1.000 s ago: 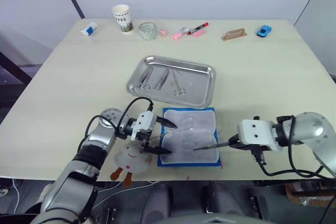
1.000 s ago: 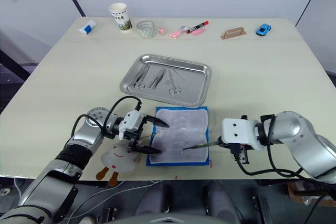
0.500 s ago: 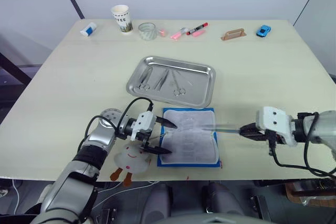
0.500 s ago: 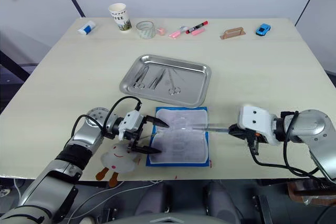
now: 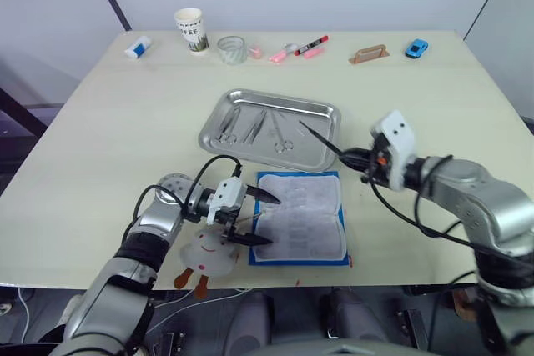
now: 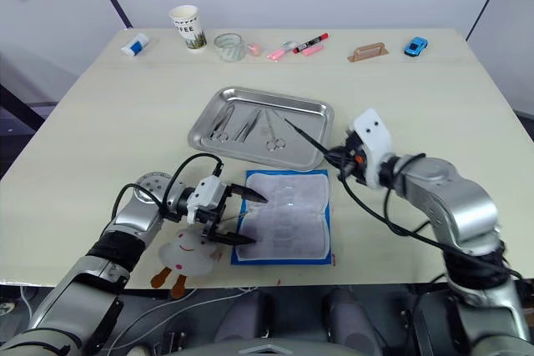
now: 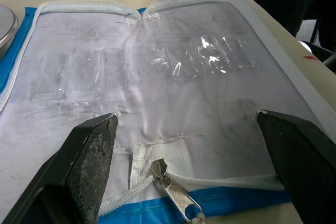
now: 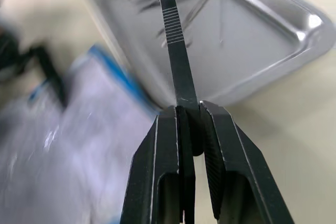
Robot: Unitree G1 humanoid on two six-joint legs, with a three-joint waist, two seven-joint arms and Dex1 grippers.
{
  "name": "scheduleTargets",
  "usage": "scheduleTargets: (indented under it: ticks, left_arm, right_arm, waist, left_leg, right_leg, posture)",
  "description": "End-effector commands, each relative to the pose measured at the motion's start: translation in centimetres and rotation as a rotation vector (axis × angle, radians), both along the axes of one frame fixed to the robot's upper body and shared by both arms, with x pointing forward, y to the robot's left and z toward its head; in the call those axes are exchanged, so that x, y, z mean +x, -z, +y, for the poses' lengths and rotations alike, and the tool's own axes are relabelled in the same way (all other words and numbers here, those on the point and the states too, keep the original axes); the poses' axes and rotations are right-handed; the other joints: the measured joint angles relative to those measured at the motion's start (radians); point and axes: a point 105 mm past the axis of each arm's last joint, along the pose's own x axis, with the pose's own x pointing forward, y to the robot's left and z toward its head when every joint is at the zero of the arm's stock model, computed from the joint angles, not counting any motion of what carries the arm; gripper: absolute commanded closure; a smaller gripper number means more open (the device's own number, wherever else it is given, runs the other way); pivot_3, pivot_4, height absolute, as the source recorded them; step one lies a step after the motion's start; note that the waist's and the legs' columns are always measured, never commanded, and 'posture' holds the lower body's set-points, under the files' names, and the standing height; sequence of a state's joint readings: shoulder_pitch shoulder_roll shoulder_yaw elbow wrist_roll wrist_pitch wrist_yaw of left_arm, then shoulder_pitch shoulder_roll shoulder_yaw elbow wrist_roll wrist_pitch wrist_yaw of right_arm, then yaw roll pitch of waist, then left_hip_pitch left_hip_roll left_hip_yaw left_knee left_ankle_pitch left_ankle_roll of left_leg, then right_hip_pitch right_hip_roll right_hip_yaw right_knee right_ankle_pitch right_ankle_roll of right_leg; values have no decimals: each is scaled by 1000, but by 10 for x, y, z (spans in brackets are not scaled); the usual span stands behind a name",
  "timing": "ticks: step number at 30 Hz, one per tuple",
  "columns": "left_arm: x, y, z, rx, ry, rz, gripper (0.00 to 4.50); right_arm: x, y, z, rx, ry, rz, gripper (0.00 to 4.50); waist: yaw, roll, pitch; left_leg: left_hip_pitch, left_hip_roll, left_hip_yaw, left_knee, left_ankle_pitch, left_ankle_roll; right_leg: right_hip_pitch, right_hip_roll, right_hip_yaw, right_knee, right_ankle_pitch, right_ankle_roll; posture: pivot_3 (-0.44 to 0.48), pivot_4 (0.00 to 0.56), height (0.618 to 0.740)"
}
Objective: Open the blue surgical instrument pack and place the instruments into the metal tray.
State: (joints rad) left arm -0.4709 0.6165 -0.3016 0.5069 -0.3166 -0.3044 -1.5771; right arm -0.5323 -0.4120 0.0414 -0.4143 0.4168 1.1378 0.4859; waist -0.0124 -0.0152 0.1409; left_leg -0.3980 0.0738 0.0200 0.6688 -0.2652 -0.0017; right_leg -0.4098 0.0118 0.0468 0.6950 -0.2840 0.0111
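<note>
You are mid-transfer: your right gripper (image 8: 190, 129) has its jaws clamped on a slim ridged handle, probably a scalpel (image 5: 319, 140), poised over the metal tray (image 5: 327, 154). Lower and release. Left gripper (image 5: 260, 218), jaws wide, straddles the opened pack (image 5: 302, 221).

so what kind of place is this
Probably a robot training or test bench, not a real clinic. A plain table holds a steel tray of surgical tools beside an opened blue pouch, but also a paper cup, markers and a toy car.
</note>
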Motion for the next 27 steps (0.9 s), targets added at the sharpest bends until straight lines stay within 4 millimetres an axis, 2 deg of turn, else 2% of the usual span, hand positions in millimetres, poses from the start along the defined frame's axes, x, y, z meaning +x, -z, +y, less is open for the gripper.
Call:
scheduleTargets:
  ticks: [1, 8, 16, 27]
  left_arm:
    - [-9, 15, 5, 60, 14, 74, 0]
    - [-10, 8, 2, 13, -8, 74, 0]
    - [-12, 6, 3, -9, -30, 75, 0]
    - [-13, 11, 5, -2, -38, 79, 0]
  right_arm:
    - [14, -8, 7, -1, 74, -23, 4497]
    - [41, -7, 30, 7, 183, 30, 4497]
    - [62, -4, 51, 7, 239, 100, 4497]
    - [84, 12, 51, -54, 310, 144, 4497]
  waist:
    - [-1, 0, 0]
    - [-4, 0, 0]
    - [-6, 1, 1]
    - [-11, 2, 1]
  left_leg:
    - [0, 0, 1, 0, 0, 0]
    - [-1, 0, 1, 0, 0, 0]
    - [-2, 0, 1, 0, 0, 0]
    - [-2, 0, 2, -1, 0, 0]
  right_leg:
    - [0, 0, 1, 0, 0, 0]
    - [-1, 0, 1, 1, 0, 0]
    - [-2, 0, 1, 0, 0, 0]
    - [-3, 0, 2, 0, 0, 0]
  posture:
    - [0, 150, 728]
    - [0, 150, 728]
    - [0, 150, 728]
    - [0, 150, 728]
